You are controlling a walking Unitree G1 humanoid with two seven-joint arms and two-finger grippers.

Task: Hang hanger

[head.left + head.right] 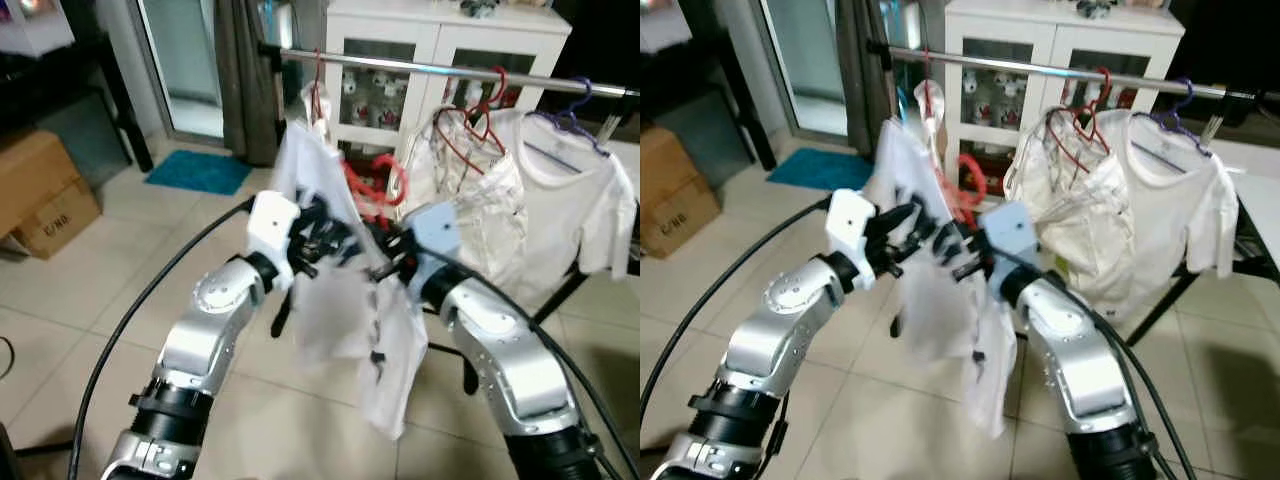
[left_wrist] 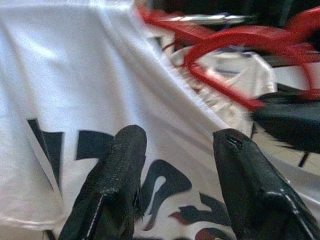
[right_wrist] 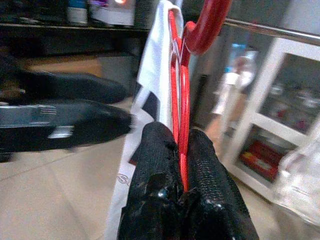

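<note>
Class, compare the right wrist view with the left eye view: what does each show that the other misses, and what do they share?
Right wrist view alone: the right gripper shut on the red hanger, its hook still short of the metal rail.
Left eye view alone: both silver arms, a white T-shirt on a purple hanger, a cardboard box and a blue mat.
Both: the white printed shirt, the rail and the white cabinet.
</note>
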